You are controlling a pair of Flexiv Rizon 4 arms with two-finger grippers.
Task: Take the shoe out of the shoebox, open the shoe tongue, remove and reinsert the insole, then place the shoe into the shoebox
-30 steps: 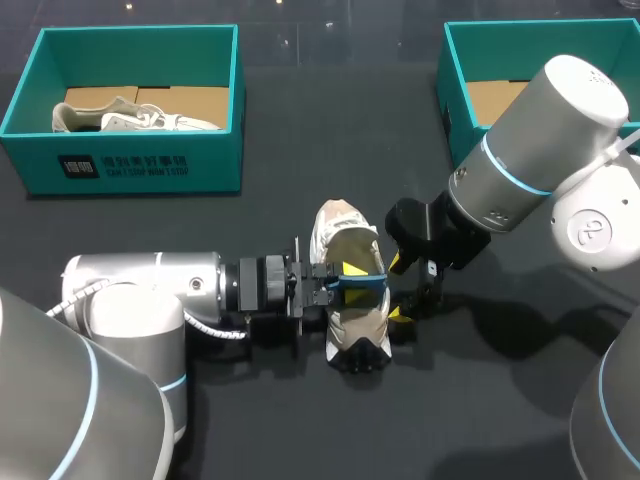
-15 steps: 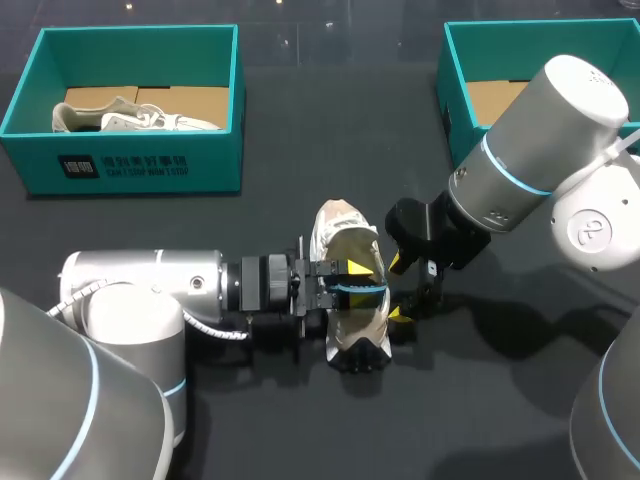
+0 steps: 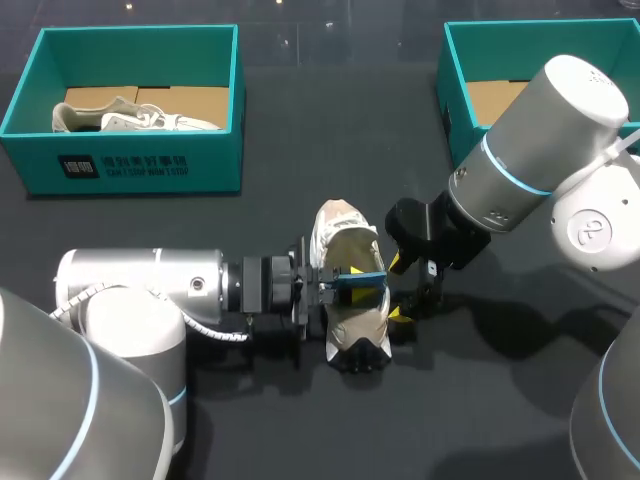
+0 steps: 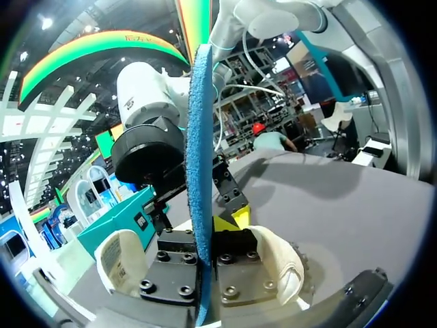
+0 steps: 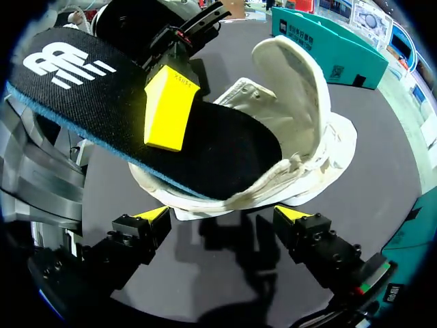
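- The dark table carries two teal shoeboxes well apart at its far side.
- My left arm lies low across the near side; my right arm comes down from the right.
- The left shoebox holds a pale second shoe on cardboard; the right shoebox shows only cardboard.
- The white shoe sits out on the table between the two grippers, its opening spread wide.
- The insole, black on top with a blue foam edge, has one end in the shoe's opening and the other sticking out.
- The left gripper is clamped on the insole, one yellow tip pressing its top.
- The right gripper stands wide apart just beside the shoe, holding nothing.
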